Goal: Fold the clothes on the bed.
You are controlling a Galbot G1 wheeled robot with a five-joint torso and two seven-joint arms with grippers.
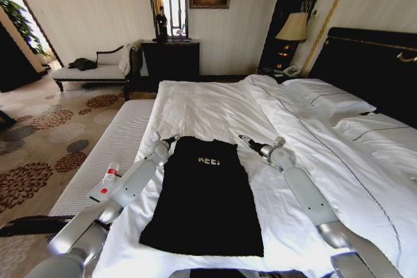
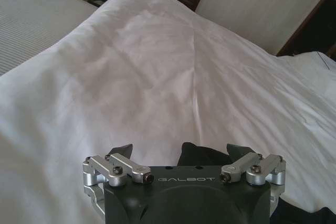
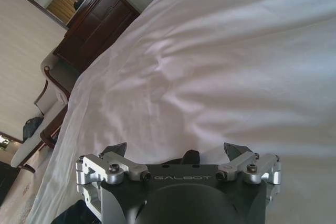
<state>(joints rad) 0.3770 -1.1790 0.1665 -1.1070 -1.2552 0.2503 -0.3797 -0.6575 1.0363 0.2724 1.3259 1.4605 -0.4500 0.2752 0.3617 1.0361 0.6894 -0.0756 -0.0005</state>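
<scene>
the black top [image 1: 207,193] lies flat on the bed [image 1: 215,105], lettering up, hem towards the robot, its shoulders pointing at the dark dresser [image 1: 371,63]. the left hand [image 1: 168,140] sits at the top's left shoulder, the right hand [image 1: 245,140] just off the right shoulder, both low over the white duvet [image 1: 313,161]. both are spread wide, nothing pinched between the fingers.

risk, as i judge it: the cloth is thin and it rests on soft white bedding. if a hand closes too deep it may gather duvet along with the top, and the fold drags the covers. if it closes too shallow, the shoulder slips out and the fold goes lopsided. the right hand looks a touch further from the fabric than the left, so one side could catch and the other miss, skewing the garment.

the head view gives the whole layout: both arms, the full length of the top, the lettering. it does not show finger spacing clearly. the left wrist view does: the left hand [image 2: 180,149] with fingers apart and a dark fold of the top [image 2: 202,155] between them, right at the edge. the right wrist view shows the right hand [image 3: 176,149] equally spread, a small dark scrap of fabric [image 3: 190,157] near its palm, white duvet [image 3: 220,72] beyond.
</scene>
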